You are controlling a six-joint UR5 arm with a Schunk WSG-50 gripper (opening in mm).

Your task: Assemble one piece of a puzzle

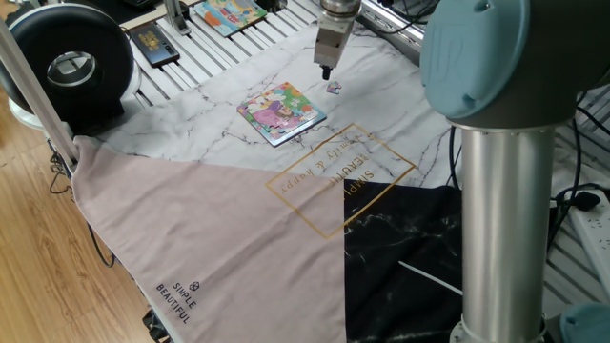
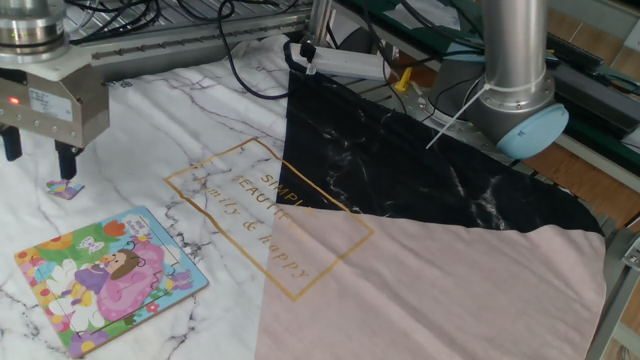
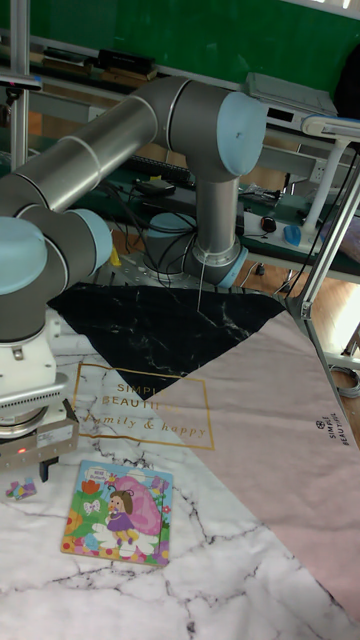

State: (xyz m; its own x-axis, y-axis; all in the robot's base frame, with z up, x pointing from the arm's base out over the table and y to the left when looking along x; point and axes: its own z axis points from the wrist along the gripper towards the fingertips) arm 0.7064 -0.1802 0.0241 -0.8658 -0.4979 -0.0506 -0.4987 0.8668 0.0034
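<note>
The piece is a tiny pinkish-purple flat bit lying on the marble-print cloth, also seen in one fixed view and in the tall view. My gripper hangs just above it, open, with nothing between its fingers; one fingertip is close over the piece. In one fixed view the gripper is slightly left of the piece. The puzzle, a small square cartoon board, lies flat nearby.
A larger picture board and a dark card lie on the slatted table at the back. A black round device stands at the left. A power strip and cables lie beside the black cloth.
</note>
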